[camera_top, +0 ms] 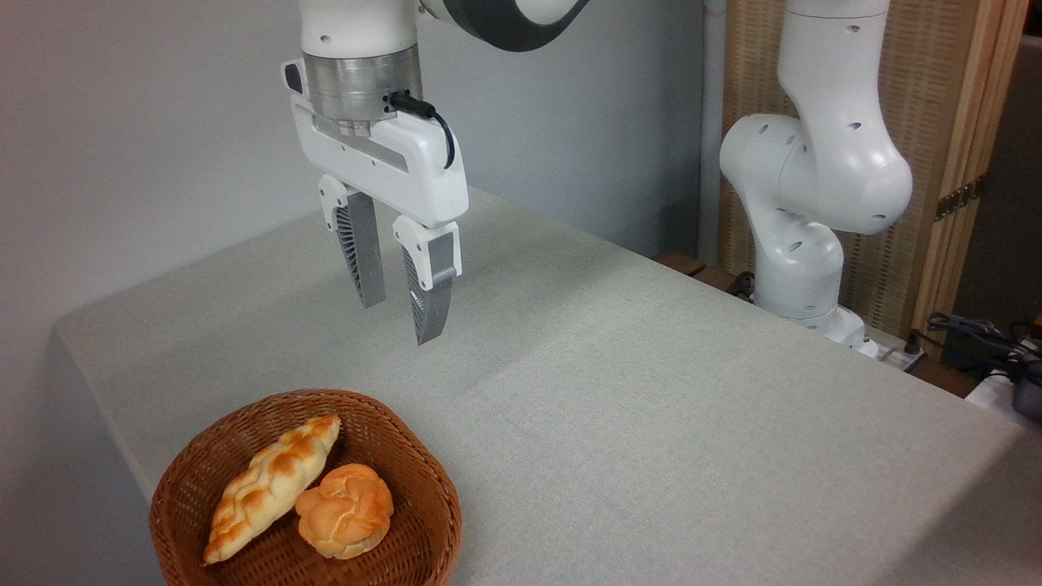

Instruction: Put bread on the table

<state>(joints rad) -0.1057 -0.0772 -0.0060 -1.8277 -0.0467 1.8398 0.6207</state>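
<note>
The worktop, draped in light grey-beige cloth, fills most of the view and carries nothing on its open surface to the right of the basket. The white arm rises from its base at the far right edge and reaches across the top of the picture. Its claw hangs well above the cloth, pointing down, its two ribbed fingers apart with nothing between them. At the near left corner sits a brown wicker basket. Inside it lie a long pale braided loaf and, touching the loaf's right side, the bread, a small round orange-golden bun with a knotted top. The bun rests near the basket's middle, clear of the right wall. As I judge it, nothing of the task is done yet: the bun is still in the basket, ungrasped, with the claw high above and behind. Reaching down, gripping, lifting out and setting it on the cloth all remain.
</note>
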